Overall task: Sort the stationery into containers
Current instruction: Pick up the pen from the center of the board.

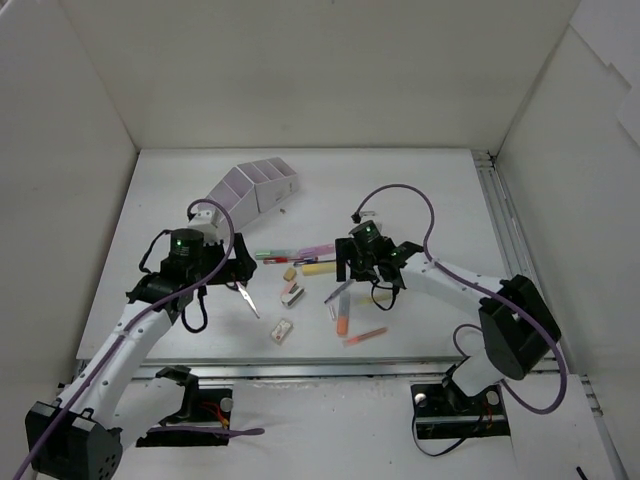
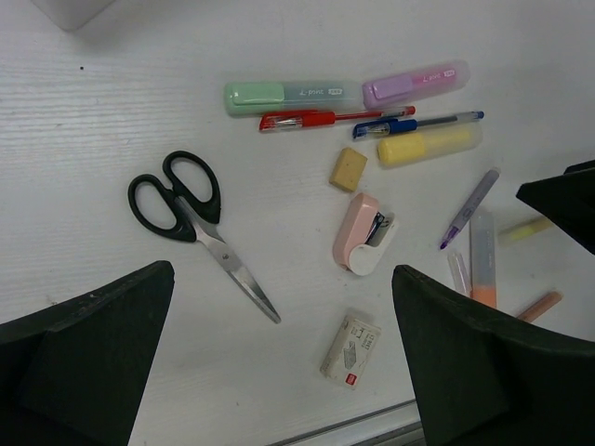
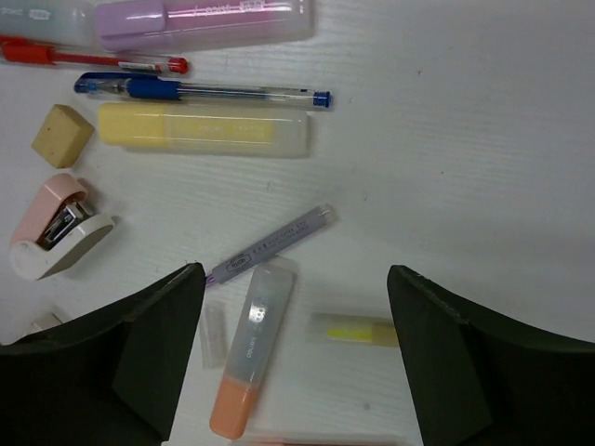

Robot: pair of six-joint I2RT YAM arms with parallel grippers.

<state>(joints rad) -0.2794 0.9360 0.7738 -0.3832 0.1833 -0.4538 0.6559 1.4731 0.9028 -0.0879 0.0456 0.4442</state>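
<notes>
The white organizer (image 1: 255, 188) stands at the back left of the table. My left gripper (image 2: 284, 307) hangs open above black-handled scissors (image 2: 186, 209) and a small staple box (image 2: 351, 348). Open as well, my right gripper (image 3: 296, 279) hovers over an orange highlighter (image 3: 251, 353), a slim purple pen (image 3: 270, 246) and a short yellow piece (image 3: 358, 330); nothing sits between its fingers. Beyond them lie a yellow highlighter (image 3: 200, 128), a blue pen (image 3: 200, 90), a lilac highlighter (image 3: 204, 20), a red pen (image 2: 325, 118) and a green highlighter (image 2: 284, 94).
A beige eraser (image 2: 349, 169) and a pink stapler (image 2: 363, 232) lie between the two grippers. A clear cap (image 3: 214, 333) rests beside the orange highlighter. White walls enclose the table on three sides, and a metal rail (image 1: 330, 368) runs along its near edge.
</notes>
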